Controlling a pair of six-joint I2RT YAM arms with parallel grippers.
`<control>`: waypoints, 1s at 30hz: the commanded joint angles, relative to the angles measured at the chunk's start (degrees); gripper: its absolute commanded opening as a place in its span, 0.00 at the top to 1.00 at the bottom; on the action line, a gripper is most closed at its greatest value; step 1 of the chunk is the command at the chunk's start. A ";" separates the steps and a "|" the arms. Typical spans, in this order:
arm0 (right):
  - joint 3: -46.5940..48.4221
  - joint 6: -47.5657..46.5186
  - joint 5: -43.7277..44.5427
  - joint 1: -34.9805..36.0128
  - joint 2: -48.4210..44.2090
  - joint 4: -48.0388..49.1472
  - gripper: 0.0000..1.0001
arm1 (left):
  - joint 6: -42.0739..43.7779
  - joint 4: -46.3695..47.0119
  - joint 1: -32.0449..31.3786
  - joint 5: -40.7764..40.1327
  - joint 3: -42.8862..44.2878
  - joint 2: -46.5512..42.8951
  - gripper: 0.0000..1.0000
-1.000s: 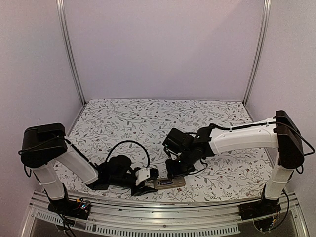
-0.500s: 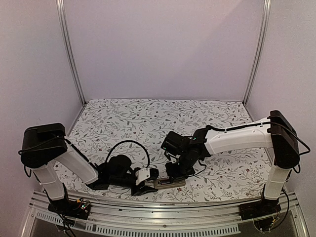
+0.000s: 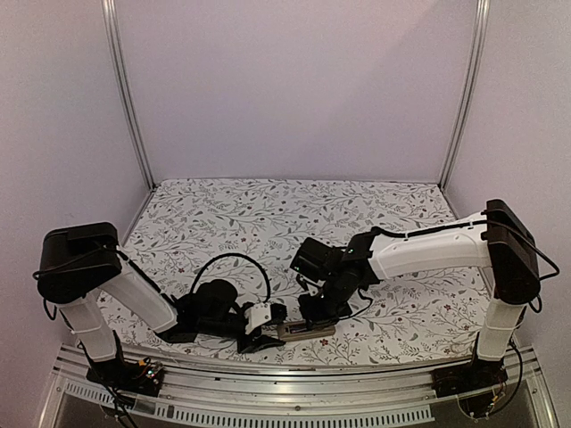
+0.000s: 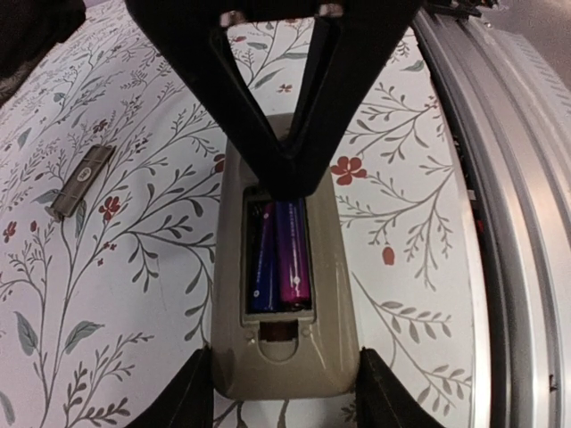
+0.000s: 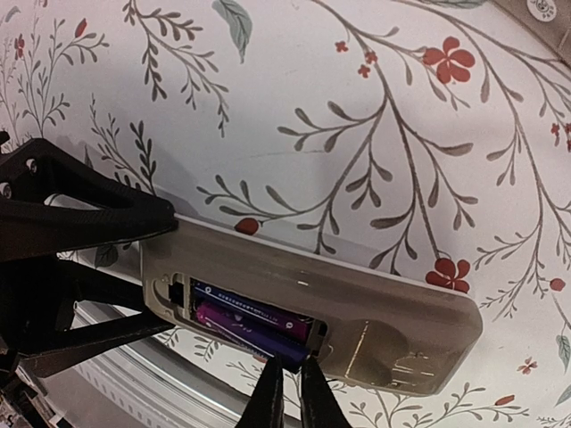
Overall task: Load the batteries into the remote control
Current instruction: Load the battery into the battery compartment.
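Note:
The remote control [image 4: 284, 361] lies back up on the flowered cloth, close to the near edge [image 3: 308, 331]. Its dark recess is uncovered, and two batteries [image 4: 278, 254], one blue and one purple, lie side by side inside it [image 5: 241, 316]. My left gripper [image 4: 285, 397] is shut on the remote's end, one finger on each side [image 3: 268, 325]. My right gripper [image 5: 287, 374] hangs over the recess with its fingertips almost together. Its tips touch the far end of the batteries [image 4: 284, 183], and nothing sits between them [image 3: 310, 314].
A small tan rectangular piece [image 4: 82, 181] lies on the cloth behind the remote, away from the near edge. The metal rail [image 4: 517, 223] of the table's near edge runs right beside the remote. My left gripper's black fingers [image 5: 89, 218] fill the left of the right wrist view.
The right gripper's jaws have narrowed to nearly together, and the right arm has shifted slightly left over the remote. The left gripper and the remote have not moved.

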 commanded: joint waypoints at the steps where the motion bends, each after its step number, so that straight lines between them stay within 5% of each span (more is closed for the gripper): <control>1: 0.41 -0.09 0.74 -0.01 1.40 0.38 0.91 | -0.47 1.85 -0.58 0.07 -0.37 0.45 0.63; 21: -1.84 -0.25 -1.04 -0.07 4.15 2.89 0.99 | -0.43 2.92 -0.41 0.81 -0.45 1.05 0.70; 30: 4.47 -3.77 0.07 1.38 10.54 -0.09 1.00 | -0.83 3.17 -0.28 1.23 0.42 1.57 0.73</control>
